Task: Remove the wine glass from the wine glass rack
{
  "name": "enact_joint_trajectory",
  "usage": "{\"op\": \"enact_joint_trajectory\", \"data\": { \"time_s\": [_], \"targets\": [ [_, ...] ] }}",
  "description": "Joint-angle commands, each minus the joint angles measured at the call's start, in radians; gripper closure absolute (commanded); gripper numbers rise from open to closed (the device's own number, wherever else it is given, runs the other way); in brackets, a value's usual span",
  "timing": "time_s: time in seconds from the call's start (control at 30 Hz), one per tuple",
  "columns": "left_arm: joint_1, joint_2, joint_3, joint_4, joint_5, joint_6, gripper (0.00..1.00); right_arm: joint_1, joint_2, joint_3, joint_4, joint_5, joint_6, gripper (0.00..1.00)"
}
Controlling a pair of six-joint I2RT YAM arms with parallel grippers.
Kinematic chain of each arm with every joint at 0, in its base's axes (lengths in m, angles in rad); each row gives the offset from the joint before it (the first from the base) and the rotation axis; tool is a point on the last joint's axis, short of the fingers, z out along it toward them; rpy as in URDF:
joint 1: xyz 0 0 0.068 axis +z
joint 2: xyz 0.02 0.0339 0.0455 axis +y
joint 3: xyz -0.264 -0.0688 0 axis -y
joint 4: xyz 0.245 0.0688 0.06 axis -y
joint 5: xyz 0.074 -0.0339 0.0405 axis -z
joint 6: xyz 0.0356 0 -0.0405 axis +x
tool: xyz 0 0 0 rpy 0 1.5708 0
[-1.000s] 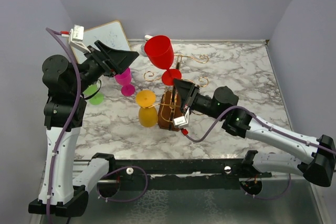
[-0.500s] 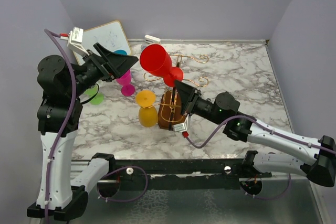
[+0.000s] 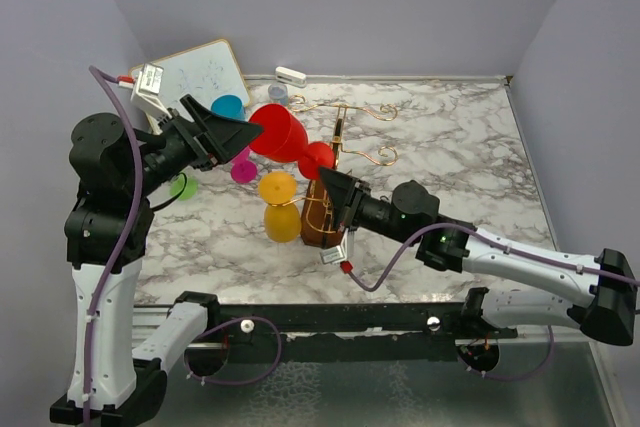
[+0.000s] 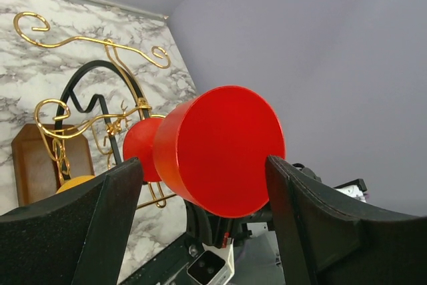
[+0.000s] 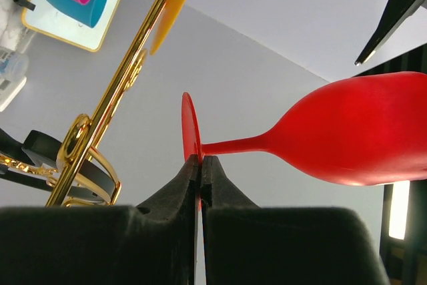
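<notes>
Turned a little over the past second, the red wine glass [image 3: 278,132] still leans almost onto its side above the marble table [image 3: 450,137]. Its bowl has swung toward the left gripper [image 3: 250,139] as the right arm stretches farther across.

From the top camera, the right gripper [image 3: 322,171] is clamped on the glass's round foot. The foot sits just beside the central post of the wine glass rack [image 3: 345,119], above the rack's brown base. Whether foot and wire touch cannot be told from this angle. The left gripper's jaws are spread wide, with the wide end of the bowl at their tips. A yellow glass [image 3: 279,188] sits just left of the rack's base, and a magenta glass [image 3: 243,169] stands near the left gripper.

At the left wrist, the red bowl fills the space between the two black fingers [image 4: 80,231], its wide end toward the lens. The jaws stand released on either side of it, and contact with the pads cannot be made out. The rack's gold hooks curl behind the glass, over the brown base.

At the right wrist, the two fingertips [image 5: 180,185] are pressed together on the edge of the thin red foot. The stem runs out level to the right into the bowl. The rack's gold post slants past on the left, apart from the foot, with bare wall showing between them.
</notes>
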Motion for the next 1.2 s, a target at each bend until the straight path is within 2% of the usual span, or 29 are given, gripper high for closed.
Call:
{"op": "enact_joint_trajectory", "data": {
  "time_s": [0.0,0.2,0.67,1.0,1.17],
  "targets": [
    [-0.005,-0.003,0.028,-0.095,0.012,0.054,0.24,0.013,0.006,0.046,0.001,0.04,-0.113,0.99],
    [-0.005,-0.009,0.015,-0.158,-0.024,0.094,0.25,0.021,-0.003,0.05,-0.015,0.05,-0.137,0.99],
    [-0.007,0.003,0.0,-0.15,-0.033,0.094,0.26,0.048,-0.022,0.041,-0.076,0.053,-0.168,0.99],
    [-0.008,-0.009,-0.049,-0.153,-0.045,0.106,0.4,0.058,-0.045,0.031,-0.053,0.059,-0.163,0.99],
    [-0.008,-0.012,-0.073,-0.155,-0.049,0.116,0.5,0.058,-0.061,0.025,-0.054,0.063,-0.157,0.99]
  ]
}}
